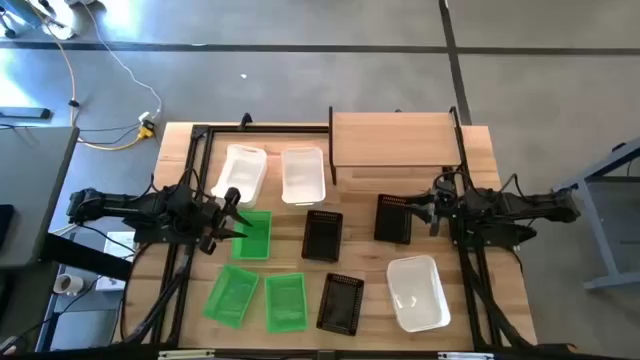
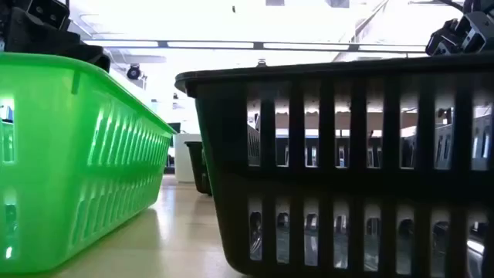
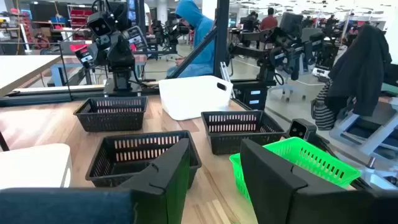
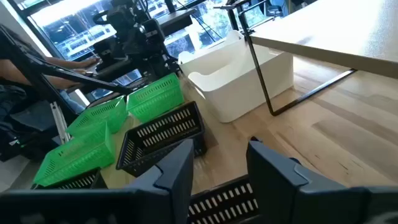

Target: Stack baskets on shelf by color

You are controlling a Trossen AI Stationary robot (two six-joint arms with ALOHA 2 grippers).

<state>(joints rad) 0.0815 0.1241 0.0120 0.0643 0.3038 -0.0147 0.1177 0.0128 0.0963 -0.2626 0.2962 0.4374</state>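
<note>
Baskets, nine in all, lie spread over the wooden surface (image 1: 480,160); none sits on the shelf (image 1: 392,140), which stands bare at the far edge, right of centre.

Two white baskets (image 1: 243,172) (image 1: 303,175) rest side by side at the far left of centre, just left of the shelf. A third white basket (image 1: 417,292) lies near the front right.

Green baskets: one (image 1: 252,235) sits left of centre, directly beneath the left claw (image 1: 232,212); two more (image 1: 232,296) (image 1: 286,301) lie side by side at the front left.

Black baskets: one (image 1: 322,236) at the centre, one (image 1: 340,303) at the front centre, and one (image 1: 394,218) just in front of the shelf, beside the right claw (image 1: 436,210).

Left claw hovers over the near-left green basket with its fingers (image 3: 168,171) apart and nothing between them; the left wrist view shows a black basket and a green basket (image 3: 298,162) beside it. Right claw is held above the black basket by the shelf, fingers (image 4: 177,165) likewise apart and empty.

The low view is filled by one green basket (image 2: 69,154) and one black basket (image 2: 347,162) close up, standing apart on the surface.

A person in a blue hooded top (image 3: 196,31) is visible in the room beyond, in the left wrist view.
</note>
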